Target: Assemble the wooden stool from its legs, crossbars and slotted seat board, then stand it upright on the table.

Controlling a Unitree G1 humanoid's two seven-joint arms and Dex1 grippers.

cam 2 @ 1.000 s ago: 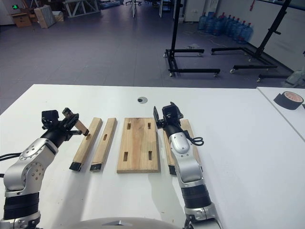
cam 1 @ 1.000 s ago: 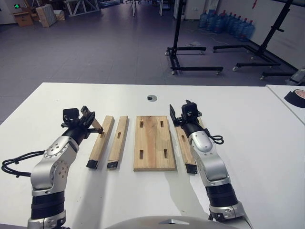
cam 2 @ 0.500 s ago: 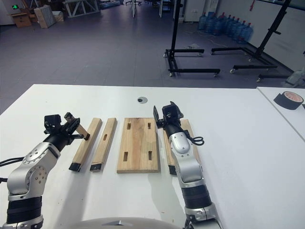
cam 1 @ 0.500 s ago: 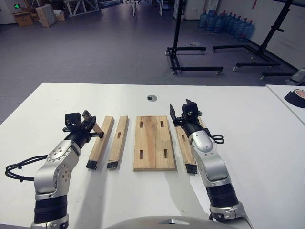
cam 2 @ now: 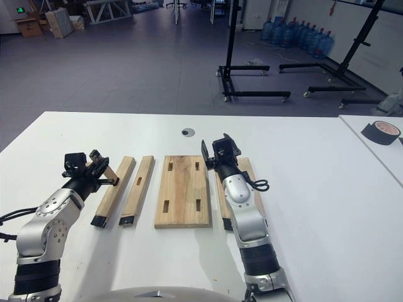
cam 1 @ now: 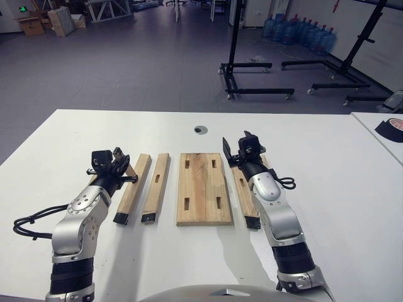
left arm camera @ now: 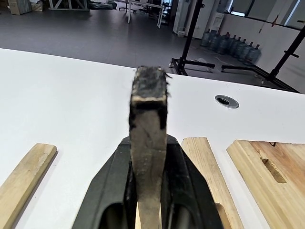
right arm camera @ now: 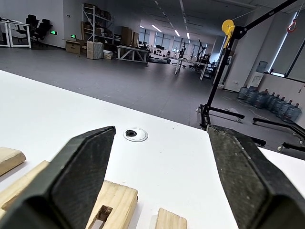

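Note:
The slotted seat board (cam 1: 203, 187) lies flat at the table's middle. Two wooden strips with black ends (cam 1: 133, 187) (cam 1: 155, 186) lie side by side to its left. My left gripper (cam 1: 116, 165) hovers at the far end of the outer strip, shut on a short wooden piece with a black tip (left arm camera: 148, 129) that stands up between its fingers (left arm camera: 112, 181). More wooden strips (cam 1: 242, 195) lie right of the board, partly under my right forearm. My right gripper (cam 1: 241, 150) is open over their far end, with nothing between its pads (right arm camera: 81, 176).
A round hole (cam 1: 200, 129) is set in the white table (cam 1: 327, 157) behind the board. A black cable loop (cam 1: 286, 183) lies by my right arm and a thicker cable (cam 1: 31, 223) by my left. A tape roll (cam 1: 391, 128) sits on the neighbouring table at the right.
My left gripper has moved down a little, carrying the short wooden piece. The right arm has hardly moved.

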